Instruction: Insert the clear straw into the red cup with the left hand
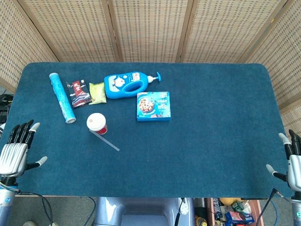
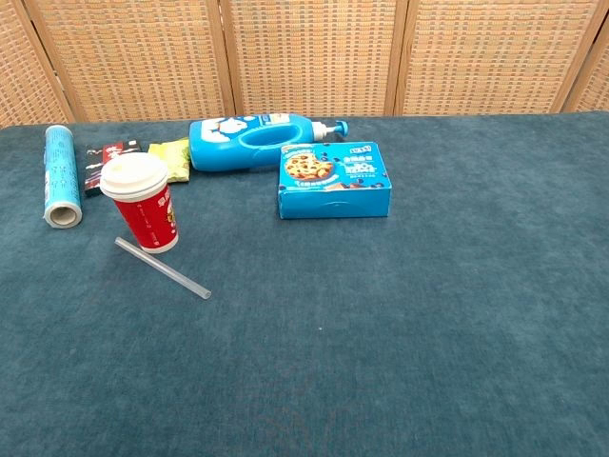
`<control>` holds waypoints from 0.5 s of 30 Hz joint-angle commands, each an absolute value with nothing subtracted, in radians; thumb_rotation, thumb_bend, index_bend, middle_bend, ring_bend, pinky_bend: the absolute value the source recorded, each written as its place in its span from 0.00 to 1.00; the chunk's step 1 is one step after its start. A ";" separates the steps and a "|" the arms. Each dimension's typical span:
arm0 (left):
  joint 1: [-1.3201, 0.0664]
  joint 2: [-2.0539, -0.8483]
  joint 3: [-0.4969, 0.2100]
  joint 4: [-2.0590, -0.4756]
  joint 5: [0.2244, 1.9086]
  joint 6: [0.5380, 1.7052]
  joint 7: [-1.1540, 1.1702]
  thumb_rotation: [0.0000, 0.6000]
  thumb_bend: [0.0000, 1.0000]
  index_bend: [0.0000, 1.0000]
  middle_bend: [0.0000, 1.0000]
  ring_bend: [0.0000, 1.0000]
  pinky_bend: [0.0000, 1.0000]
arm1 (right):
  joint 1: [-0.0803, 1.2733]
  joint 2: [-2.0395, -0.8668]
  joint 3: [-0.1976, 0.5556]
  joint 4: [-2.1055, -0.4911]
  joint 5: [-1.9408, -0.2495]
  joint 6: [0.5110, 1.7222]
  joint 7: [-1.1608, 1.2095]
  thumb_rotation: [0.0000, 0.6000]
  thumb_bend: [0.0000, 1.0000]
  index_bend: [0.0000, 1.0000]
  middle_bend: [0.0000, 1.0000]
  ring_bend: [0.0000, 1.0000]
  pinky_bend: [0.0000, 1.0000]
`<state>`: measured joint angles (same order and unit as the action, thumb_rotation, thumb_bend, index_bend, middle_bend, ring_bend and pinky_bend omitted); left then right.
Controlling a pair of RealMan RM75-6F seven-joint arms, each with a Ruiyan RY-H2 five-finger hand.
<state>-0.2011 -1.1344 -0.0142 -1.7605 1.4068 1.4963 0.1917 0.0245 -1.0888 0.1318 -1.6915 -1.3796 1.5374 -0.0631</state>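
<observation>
The red cup (image 1: 97,124) (image 2: 143,204) with a white lid stands upright on the left part of the blue table. A clear straw (image 1: 105,140) (image 2: 162,268) lies flat just in front of it, one end close to the cup's base. My left hand (image 1: 16,149) hovers at the table's near left edge, fingers spread and holding nothing, well to the left of the straw. Over at the near right edge my right hand (image 1: 291,162) is likewise open and empty. The chest view shows neither hand.
Behind the cup lie a blue roll (image 1: 62,97), a dark snack packet (image 1: 79,93), a yellow-green packet (image 1: 98,92), a blue pump bottle (image 1: 128,84) on its side and a blue cookie box (image 1: 153,106). Woven screens stand behind the table (image 1: 211,141).
</observation>
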 commanded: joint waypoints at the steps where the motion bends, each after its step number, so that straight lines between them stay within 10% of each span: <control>1: -0.200 -1.137 -0.016 -1.758 1.411 1.493 0.188 1.00 0.16 0.00 0.00 0.00 0.00 | 0.024 -1.088 0.131 -1.691 -1.382 1.538 -0.060 1.00 0.00 0.00 0.00 0.00 0.00; 15: -0.396 -1.144 0.073 -1.639 1.718 1.207 0.106 1.00 0.16 0.00 0.00 0.00 0.00 | 0.024 -1.081 0.137 -1.684 -1.373 1.531 -0.037 1.00 0.00 0.00 0.00 0.00 0.00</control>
